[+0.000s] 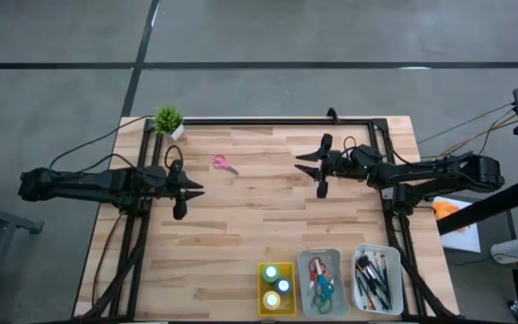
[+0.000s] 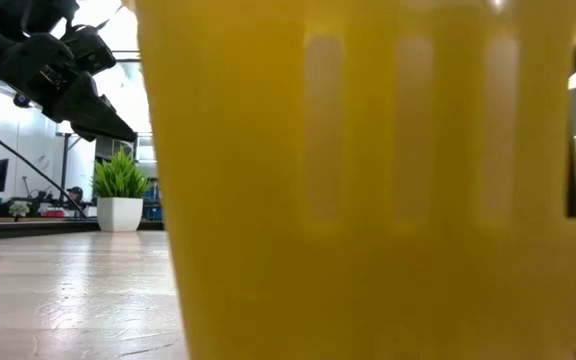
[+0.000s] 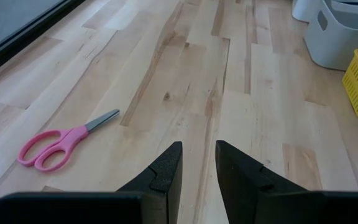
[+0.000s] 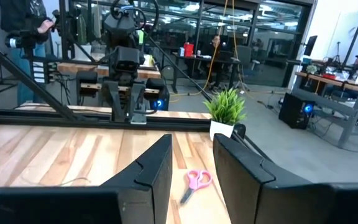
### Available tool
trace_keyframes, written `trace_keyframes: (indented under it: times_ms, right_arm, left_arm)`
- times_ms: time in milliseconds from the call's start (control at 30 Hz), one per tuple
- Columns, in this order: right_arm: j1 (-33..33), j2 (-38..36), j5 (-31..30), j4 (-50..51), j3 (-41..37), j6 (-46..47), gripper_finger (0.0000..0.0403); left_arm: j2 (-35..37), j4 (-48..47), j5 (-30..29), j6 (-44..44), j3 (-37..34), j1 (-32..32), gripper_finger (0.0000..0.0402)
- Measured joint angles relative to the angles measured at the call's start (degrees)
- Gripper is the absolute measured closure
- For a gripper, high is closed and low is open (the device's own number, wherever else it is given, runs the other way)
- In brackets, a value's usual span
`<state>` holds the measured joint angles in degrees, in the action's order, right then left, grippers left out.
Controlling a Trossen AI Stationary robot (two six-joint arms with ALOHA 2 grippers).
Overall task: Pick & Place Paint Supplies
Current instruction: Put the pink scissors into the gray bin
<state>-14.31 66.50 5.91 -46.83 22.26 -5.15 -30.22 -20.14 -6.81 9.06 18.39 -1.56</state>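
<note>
We see the pink scissors lying on the table between both arms. The left gripper and right gripper hover empty, jaws narrowly apart.

Pink scissors flat, closed, near the table's far edge.

Yellow tray hides most of the table.

1. Scissors: pink handles, grey blades.
2. Table: pale striped wood.
3. Trays: yellow, grey, white.
4. Plant: green, white pot.
5. Both arms: black.
</note>
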Motion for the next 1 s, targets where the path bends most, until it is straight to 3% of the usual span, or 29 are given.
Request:
trace_keyframes:
  times_ms: [867, 1000]
  right_arm:
    - [0.04, 0.0, 0.04, 0.0, 0.0, 0.66, 0.0289]
    - [0.04, 0.0, 0.04, 0.01, 0.0, 0.66, 0.0289]
  left_arm:
    - [0.0, 0.23, -0.22, -2.77, 0.0, -0.02, 0.0302]
    - [0.0, 2.61, -0.23, 7.15, 0.0, -0.02, 0.0302]
